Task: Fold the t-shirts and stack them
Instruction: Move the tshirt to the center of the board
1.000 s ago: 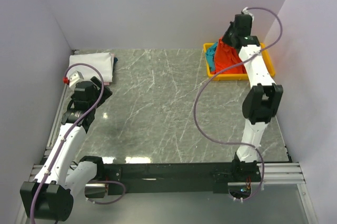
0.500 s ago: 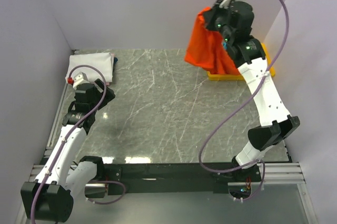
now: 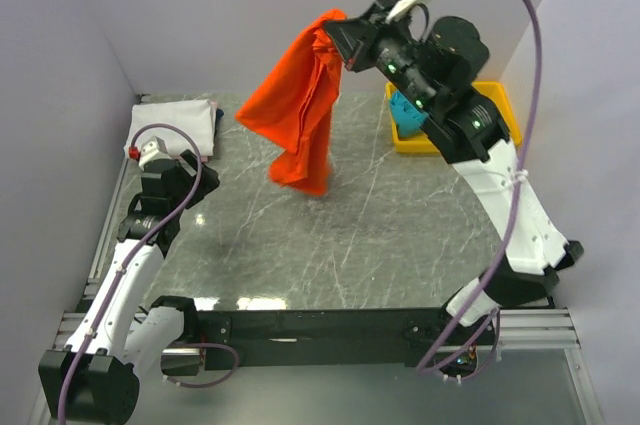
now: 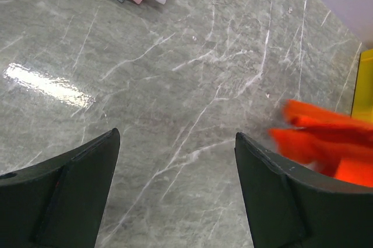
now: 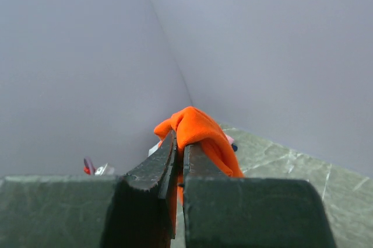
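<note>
Above the table point(image 3: 400, 235), I am dangling the orange-red t-shirt point(image 3: 298, 105) from my right gripper point(image 3: 338, 35), jaws pinched tight on its bunched top. Its length is hanging straight down on the side toward my left gripper point(image 4: 176, 143), which is gaping wide, empty.

Orange shirt point(image 3: 300, 110) — matt cloth; table point(image 3: 330, 235) — glossy, perhaps marble.

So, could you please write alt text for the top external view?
The right end effector holds an orange-red t-shirt up over a grey marble table. A folded white t-shirt lies at the far left corner; a teal t-shirt sits in a yellow tray at far right.
</note>
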You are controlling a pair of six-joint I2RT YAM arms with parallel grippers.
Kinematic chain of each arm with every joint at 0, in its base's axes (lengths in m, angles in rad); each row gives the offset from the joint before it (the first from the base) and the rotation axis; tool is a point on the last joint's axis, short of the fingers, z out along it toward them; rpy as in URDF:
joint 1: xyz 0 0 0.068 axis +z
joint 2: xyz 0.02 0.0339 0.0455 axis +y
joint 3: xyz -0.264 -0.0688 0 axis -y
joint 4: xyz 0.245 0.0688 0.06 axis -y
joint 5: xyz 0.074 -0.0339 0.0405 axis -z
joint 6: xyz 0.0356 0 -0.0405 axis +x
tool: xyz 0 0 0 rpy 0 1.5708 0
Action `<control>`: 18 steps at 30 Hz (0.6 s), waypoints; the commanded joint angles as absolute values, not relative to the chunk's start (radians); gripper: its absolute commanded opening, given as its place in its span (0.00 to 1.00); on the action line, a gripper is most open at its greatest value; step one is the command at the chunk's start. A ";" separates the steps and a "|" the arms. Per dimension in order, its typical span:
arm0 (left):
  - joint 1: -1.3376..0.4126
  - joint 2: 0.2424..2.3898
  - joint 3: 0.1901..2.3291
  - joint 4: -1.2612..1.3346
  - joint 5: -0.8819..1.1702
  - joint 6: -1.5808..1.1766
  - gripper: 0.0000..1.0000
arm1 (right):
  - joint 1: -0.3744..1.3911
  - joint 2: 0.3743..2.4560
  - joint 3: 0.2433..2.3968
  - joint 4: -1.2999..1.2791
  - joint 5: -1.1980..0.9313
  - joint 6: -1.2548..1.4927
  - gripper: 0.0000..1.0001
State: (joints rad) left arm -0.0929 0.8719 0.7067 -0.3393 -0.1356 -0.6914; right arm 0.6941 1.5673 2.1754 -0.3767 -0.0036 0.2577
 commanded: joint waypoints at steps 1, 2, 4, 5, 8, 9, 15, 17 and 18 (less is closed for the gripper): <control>-0.094 0.848 0.718 -0.348 -0.146 -0.681 0.85 | 0.690 1.448 2.088 -0.293 0.046 0.313 0.01; -0.094 0.847 0.716 -0.351 -0.146 -0.683 0.85 | 0.690 1.428 1.986 -0.301 0.061 0.319 0.01; -0.094 0.842 0.709 -0.354 -0.137 -0.683 0.85 | 0.689 1.356 1.855 -0.334 0.159 0.356 0.17; -0.094 0.841 0.704 -0.354 -0.132 -0.681 0.85 | 0.678 1.330 1.713 -0.356 0.219 0.385 0.28; -0.094 0.836 0.684 -0.362 -0.133 -0.678 0.84 | 0.620 1.252 1.414 -0.458 0.284 0.527 0.71; -0.094 0.835 0.681 -0.365 -0.135 -0.680 0.84 | 0.562 1.235 1.343 -0.481 0.263 0.582 0.73; -0.095 0.836 0.660 -0.406 -0.127 -0.686 0.83 | 0.506 1.223 0.928 -0.474 0.103 0.562 0.74; -0.095 0.836 0.647 -0.419 -0.127 -0.692 0.83 | 0.517 1.239 0.888 -0.462 0.054 0.545 0.72; -0.095 0.838 0.643 -0.420 -0.124 -0.693 0.83 | 0.520 1.258 0.879 -0.454 0.037 0.535 0.72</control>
